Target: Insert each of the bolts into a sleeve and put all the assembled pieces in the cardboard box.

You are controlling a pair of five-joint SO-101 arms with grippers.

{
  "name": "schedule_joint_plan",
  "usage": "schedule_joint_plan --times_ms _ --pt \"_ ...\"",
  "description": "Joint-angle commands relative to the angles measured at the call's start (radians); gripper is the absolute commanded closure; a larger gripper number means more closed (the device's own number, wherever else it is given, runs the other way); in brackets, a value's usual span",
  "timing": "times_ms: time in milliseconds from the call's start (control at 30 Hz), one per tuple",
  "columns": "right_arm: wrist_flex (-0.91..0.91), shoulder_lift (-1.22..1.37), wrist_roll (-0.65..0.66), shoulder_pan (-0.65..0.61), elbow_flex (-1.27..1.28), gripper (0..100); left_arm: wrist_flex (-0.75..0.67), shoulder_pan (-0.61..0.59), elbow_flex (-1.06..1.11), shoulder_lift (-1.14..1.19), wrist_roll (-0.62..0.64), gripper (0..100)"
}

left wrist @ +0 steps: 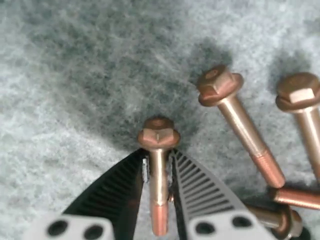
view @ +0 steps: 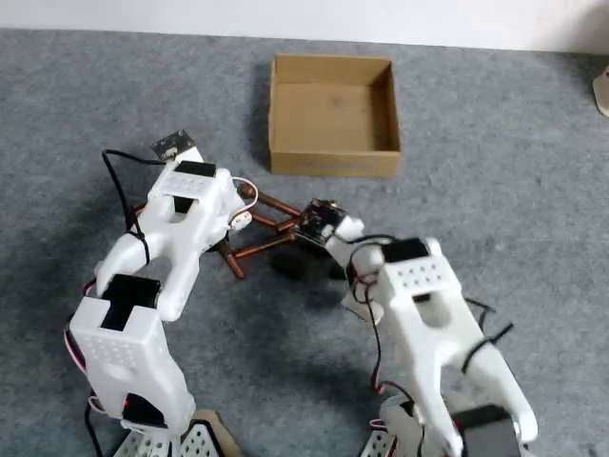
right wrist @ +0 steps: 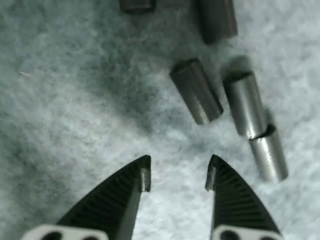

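The left gripper [left wrist: 159,167] pinches a bolt [left wrist: 158,134] by the shank, head past the fingertips, perhaps just lifted, a grip that keeps it straight. Other bolts [left wrist: 240,125] lie beside it. The right gripper [right wrist: 177,175] hangs spread near the sleeves [right wrist: 196,97], ready to take one. The cardboard box [view: 333,164] waits beyond.

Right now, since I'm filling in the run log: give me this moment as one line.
left gripper: shut on bolt | right gripper: open, holding nothing, sleeves nearby on carpet | cardboard box: no pieces inside
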Motion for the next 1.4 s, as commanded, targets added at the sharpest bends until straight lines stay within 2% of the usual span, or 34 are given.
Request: schedule_joint_plan --times_ms 0,200,433,600,833,1367 --pt "-0.007 0.035 0.097 -0.001 -0.096 81.4 -0.002 -0.024 -0.015 -0.001 0.002 99" --pt "-0.01 0.048 0.245 -0.005 -0.111 81.0 -0.002 -0.022 -0.015 0.001 0.002 99" --pt "-0.025 0.059 0.324 -0.008 -0.111 81.0 -0.003 -0.022 -0.015 0.001 0.002 99" --pt "-0.134 0.059 0.367 -0.027 -0.101 81.0 -0.003 -0.021 -0.015 0.001 0.002 99" --pt "-0.156 0.197 0.367 -0.107 -0.111 81.0 -0.003 -0.021 -0.015 0.001 0.002 99" --pt "-0.395 0.507 0.338 -0.079 -0.124 82.7 -0.003 -0.019 -0.015 0.001 0.002 99"
